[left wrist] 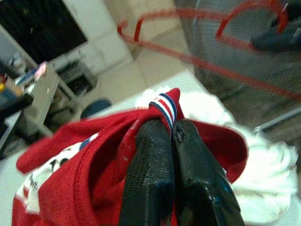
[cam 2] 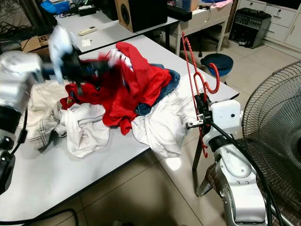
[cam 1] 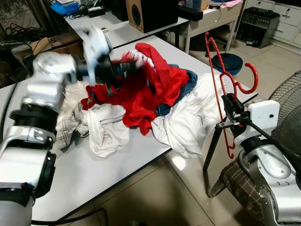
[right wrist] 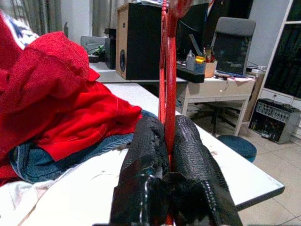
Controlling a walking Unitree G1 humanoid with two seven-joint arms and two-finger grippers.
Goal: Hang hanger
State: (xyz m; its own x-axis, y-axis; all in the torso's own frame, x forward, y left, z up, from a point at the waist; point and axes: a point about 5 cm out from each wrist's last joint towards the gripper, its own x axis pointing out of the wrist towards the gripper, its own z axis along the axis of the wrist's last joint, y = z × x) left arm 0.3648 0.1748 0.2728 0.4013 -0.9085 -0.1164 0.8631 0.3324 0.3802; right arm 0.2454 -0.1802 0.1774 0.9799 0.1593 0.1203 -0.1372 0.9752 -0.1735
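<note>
Right gripper (cam 1: 229, 107) sits low at the near right, just off the desk's corner, clenched on the shaft of a red hanger (cam 1: 217, 89). Its wrist view shows the two black fingers (right wrist: 146, 146) pinched together with the red bars running up between them. Hanger stands roughly upright beside the desk edge, hook end curling out toward the fan; not touching the clothes.

Desk (cam 1: 108, 169), near part bare. Further in, a heap: white garment (cam 1: 188, 120) spilling over the right edge, another white piece (cam 1: 106, 127) toward the left, denim (cam 1: 186, 84) showing under the red.

Left gripper (cam 1: 134, 66) reaches across the heap from the left, blurred in both eye views, so likely in motion. Its wrist view is clearer: fingers closed on the collar of the red shirt (cam 1: 146, 92), right at a striped red-white-blue trim (left wrist: 164, 106). Shirt is lifted at that point, rest of it draped on the pile.

Judgement on the step: the shirt has to go onto the hanger, so the two need bringing together. Doing it well:
- lift the collar high enough that the shirt clears the denim and white cloth, else the heap drags along;
- keep the hanger steady and upright, one shoulder arm aimed at the neck opening;
- collar grip looks narrow, on trim only; slow motion advised so it doesn't slip.

Beyond: speaker box (cam 1: 150, 14) on a second desk, fan grille (cam 2: 277, 122) at right.
</note>
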